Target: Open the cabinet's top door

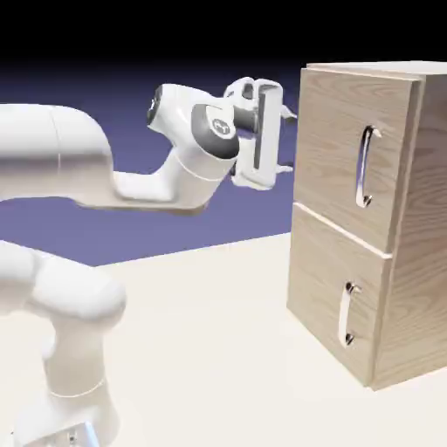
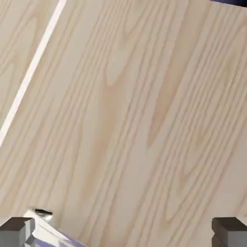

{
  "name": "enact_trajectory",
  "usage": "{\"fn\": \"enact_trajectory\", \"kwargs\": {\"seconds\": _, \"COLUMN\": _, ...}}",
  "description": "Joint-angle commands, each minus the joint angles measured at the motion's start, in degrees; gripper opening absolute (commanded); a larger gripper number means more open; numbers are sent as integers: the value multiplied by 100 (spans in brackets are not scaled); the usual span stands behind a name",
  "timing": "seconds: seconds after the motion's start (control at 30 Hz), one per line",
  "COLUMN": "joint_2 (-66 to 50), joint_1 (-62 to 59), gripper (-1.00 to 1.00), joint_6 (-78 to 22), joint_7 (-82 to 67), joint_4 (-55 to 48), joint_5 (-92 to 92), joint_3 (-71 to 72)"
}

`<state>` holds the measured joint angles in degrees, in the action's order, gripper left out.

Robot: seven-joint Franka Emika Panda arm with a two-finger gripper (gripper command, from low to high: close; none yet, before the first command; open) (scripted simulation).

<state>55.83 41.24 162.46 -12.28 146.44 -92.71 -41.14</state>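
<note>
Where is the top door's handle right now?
In the exterior view, the long curved silver handle is toward the right edge of the top door, above the smaller lower handle.

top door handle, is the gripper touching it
Apart. The exterior view shows a stretch of the top door between the open gripper and the handle.

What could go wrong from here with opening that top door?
The long curved handle shows only at the hand view's lower left, beside one fingertip, so the open pincer might close without catching it. The fingertips also point at the top door's wood panel, so pushing straight ahead could jam them against it.
</note>
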Motion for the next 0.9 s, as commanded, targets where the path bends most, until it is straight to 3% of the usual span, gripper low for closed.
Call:
{"fn": "enact_trajectory", "kwargs": {"seconds": 0.0, "joint_2": 62, "joint_1": 109, "gripper": 0, "joint_6": -31, "joint_7": -147, "joint_4": -39, "joint_5": -250, "joint_3": -111}}
{"fn": "enact_trajectory", "kwargs": {"seconds": 0.7, "joint_2": 1370, "joint_1": 2398, "gripper": 0, "joint_6": -683, "joint_7": -3237, "joint_4": -861, "joint_5": -5482, "joint_3": -2432}}
{"fn": "enact_trajectory", "kwargs": {"seconds": 0.87, "joint_2": 1294, "joint_1": 3073, "gripper": 0, "joint_6": -767, "joint_7": -3305, "joint_4": -1398, "joint_5": -5731, "joint_3": -2773}}
